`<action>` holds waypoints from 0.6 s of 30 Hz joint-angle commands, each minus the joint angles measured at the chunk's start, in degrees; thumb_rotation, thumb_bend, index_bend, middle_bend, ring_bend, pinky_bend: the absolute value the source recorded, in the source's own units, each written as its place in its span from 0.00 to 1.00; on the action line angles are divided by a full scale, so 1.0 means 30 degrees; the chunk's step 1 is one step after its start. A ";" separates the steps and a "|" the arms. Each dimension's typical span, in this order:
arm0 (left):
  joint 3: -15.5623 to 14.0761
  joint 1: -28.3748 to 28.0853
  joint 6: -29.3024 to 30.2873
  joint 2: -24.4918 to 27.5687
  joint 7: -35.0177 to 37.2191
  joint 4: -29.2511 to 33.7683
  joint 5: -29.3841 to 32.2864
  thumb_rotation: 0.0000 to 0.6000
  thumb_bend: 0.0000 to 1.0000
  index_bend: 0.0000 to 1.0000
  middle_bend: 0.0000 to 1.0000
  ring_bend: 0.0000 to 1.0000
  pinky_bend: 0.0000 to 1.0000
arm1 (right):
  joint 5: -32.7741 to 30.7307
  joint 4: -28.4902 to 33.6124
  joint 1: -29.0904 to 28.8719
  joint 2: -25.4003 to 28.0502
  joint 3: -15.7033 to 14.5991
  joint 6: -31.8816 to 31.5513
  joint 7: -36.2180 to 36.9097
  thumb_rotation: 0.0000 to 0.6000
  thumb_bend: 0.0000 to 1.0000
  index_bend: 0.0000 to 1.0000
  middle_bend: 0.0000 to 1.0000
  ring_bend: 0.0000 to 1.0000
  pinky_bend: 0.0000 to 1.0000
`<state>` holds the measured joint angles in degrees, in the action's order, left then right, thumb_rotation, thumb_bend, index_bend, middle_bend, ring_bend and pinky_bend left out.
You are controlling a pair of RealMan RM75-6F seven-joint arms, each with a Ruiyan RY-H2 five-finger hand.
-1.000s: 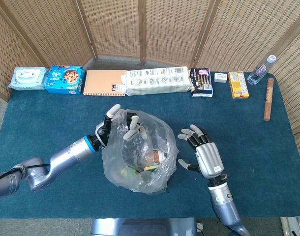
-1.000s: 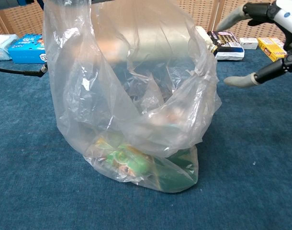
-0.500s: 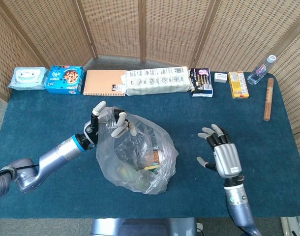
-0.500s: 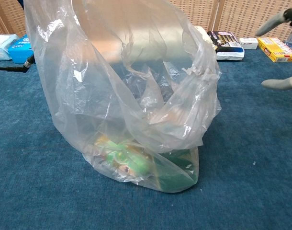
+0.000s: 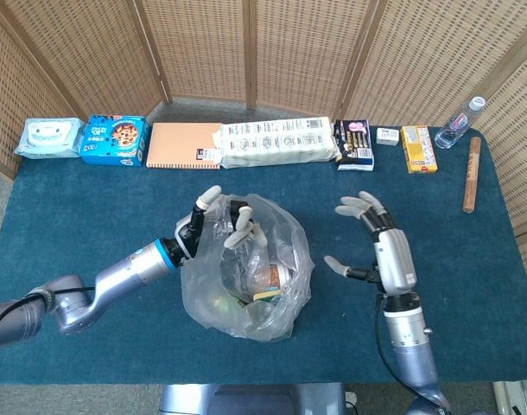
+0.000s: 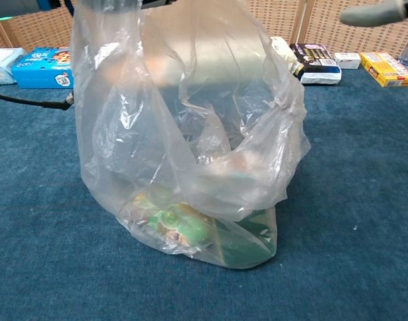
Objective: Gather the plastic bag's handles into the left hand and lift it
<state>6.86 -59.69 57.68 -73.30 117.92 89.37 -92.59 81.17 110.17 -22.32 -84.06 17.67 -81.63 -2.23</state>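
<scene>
Left hand [image 5: 219,226] back at bag [image 5: 246,268] rim, ten o'clock side, fingers hooking plastic. Right hand [image 5: 376,242] spread, empty, returned closer, three o'clock of bag. Bag mid-table; your far handle ungathered.

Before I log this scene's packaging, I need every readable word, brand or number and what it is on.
None can be read.
Blue box: picture only, print blurred.
White pack: rows of print, too small.
Yellow box: print too small.
Dark box: print blurred.
Items in plastic bag: labels hidden.
</scene>
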 commanded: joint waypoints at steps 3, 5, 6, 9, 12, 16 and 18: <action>0.0282 -0.0118 0.0059 -0.0120 -0.0125 0.0120 0.0173 0.00 0.23 0.65 0.80 0.75 0.39 | -0.0394 0.0159 -0.0581 -0.0810 -0.0195 0.0564 -0.1234 1.00 0.08 0.26 0.22 0.11 0.11; 0.0339 -0.0112 0.0067 -0.0122 -0.0157 0.0127 0.0258 0.00 0.23 0.65 0.80 0.75 0.39 | -0.0415 0.0056 -0.0659 -0.1001 -0.0309 0.0606 -0.1503 1.00 0.08 0.26 0.22 0.11 0.11; 0.0377 -0.0105 0.0070 -0.0123 -0.0177 0.0137 0.0318 0.00 0.23 0.66 0.80 0.75 0.39 | -0.0426 -0.0044 -0.0723 -0.1135 -0.0381 0.0651 -0.1692 1.00 0.08 0.26 0.22 0.10 0.11; 0.0453 -0.0084 0.0093 -0.0136 -0.0164 0.0160 0.0414 0.00 0.23 0.66 0.80 0.75 0.39 | -0.0476 -0.0266 -0.0859 -0.1430 -0.0630 0.0801 -0.2269 1.00 0.08 0.24 0.21 0.10 0.11; 0.0494 -0.0064 0.0136 -0.0136 -0.0062 0.0183 0.0420 0.00 0.23 0.66 0.80 0.75 0.39 | -0.0551 -0.0640 -0.0993 -0.1705 -0.0785 0.0857 -0.3099 1.00 0.08 0.23 0.21 0.10 0.11; 0.0577 0.0077 0.0422 0.0005 0.0299 0.0146 0.0393 0.00 0.23 0.66 0.80 0.75 0.39 | -0.0416 -0.1648 -0.1072 -0.2119 -0.1214 0.0725 -0.4649 1.00 0.08 0.22 0.21 0.10 0.11; 0.0635 0.0147 0.0530 0.0094 0.0424 0.0100 0.0438 0.00 0.23 0.66 0.80 0.75 0.39 | -0.0323 -0.1908 -0.1005 -0.2120 -0.1423 0.0650 -0.5010 1.00 0.08 0.21 0.20 0.10 0.11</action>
<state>8.73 -59.28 59.24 -73.05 119.17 89.71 -91.31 79.95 105.20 -25.33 -90.08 13.99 -79.47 -16.46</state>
